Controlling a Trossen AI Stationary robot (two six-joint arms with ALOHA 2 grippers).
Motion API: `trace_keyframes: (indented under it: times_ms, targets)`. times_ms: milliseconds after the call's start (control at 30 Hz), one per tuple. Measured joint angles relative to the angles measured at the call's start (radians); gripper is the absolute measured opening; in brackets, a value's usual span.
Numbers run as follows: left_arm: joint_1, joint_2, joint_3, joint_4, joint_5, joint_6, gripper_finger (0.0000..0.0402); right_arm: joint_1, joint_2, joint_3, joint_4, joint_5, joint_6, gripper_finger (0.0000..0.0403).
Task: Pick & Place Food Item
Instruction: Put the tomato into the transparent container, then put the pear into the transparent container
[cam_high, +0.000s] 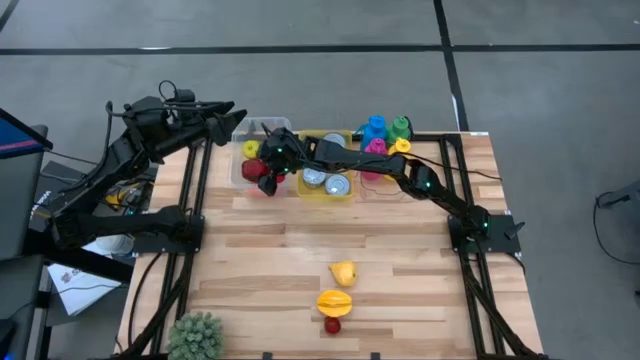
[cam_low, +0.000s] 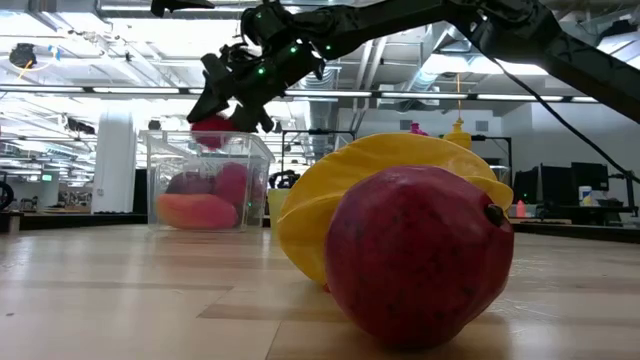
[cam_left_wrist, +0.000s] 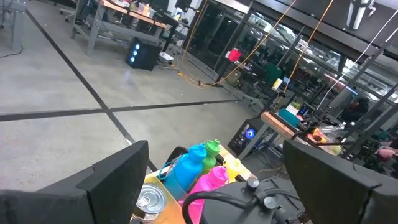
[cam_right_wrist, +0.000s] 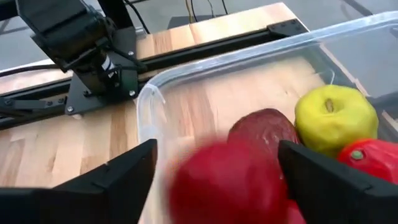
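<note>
My right gripper (cam_right_wrist: 217, 177) reaches over the clear container (cam_high: 247, 160) at the table's far side. Its fingers are open, with a red fruit (cam_right_wrist: 233, 183) between them. In the low view the fruit (cam_low: 210, 131) shows just under the fingers at the container's rim (cam_low: 205, 135). A yellow apple (cam_right_wrist: 336, 118), a dark red fruit (cam_right_wrist: 264, 127) and another red item (cam_right_wrist: 373, 158) lie inside the container. My left gripper (cam_left_wrist: 214, 171) waits open, raised beyond the table's far left corner (cam_high: 235, 118). My right gripper has the red fruit between its open fingers, above the container's near end. The fingers slant down from the table's right. The fruit is blurred, with a narrow gap beside one finger (cam_right_wrist: 124, 177). I cannot tell whether either finger touches it.
A yellow tray (cam_high: 345, 192) with cans stands right of the container, with coloured bottles (cam_high: 385, 135) to its right. Near the front edge lie a yellow fruit (cam_high: 343, 272), a yellow-orange fruit (cam_high: 334, 301) and a dark red fruit (cam_high: 332, 324). A green plant (cam_high: 195, 335) is at the front left.
</note>
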Motion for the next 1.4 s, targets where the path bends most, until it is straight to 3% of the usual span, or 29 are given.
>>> trace_keyframes:
  times_ms: [233,433,633,800,900,1133,1400]
  targets:
    - [0.000,0.000,0.000,0.000,0.000,0.000,0.0358,0.004,0.000,0.000,-0.002,0.004,-0.023,0.0376]
    - [0.000,-0.003,0.000,0.000,0.000,0.000,0.0358,0.003,-0.086,-0.002,-0.107,0.003,-0.033,0.0389]
    - [0.000,-0.014,0.001,-0.006,0.000,0.006,0.0358,0.015,-0.274,0.000,-0.428,0.003,-0.066,0.0383]
    - [0.000,-0.022,0.001,-0.005,0.000,0.013,0.0358,0.096,-0.403,-0.024,-0.728,0.042,-0.057,0.0380]
    - [0.000,-0.023,0.001,-0.007,0.000,0.036,0.0358,0.168,-0.460,-0.123,-0.807,0.108,-0.018,0.0380]
    - [0.000,-0.021,0.001,-0.006,0.000,0.038,0.0358,0.296,-0.615,-0.493,-0.772,0.171,0.181,0.0379]
    - [0.000,-0.021,0.001,-0.007,0.000,0.039,0.0358,0.461,-0.670,-0.796,-0.528,0.175,0.499,0.0379]
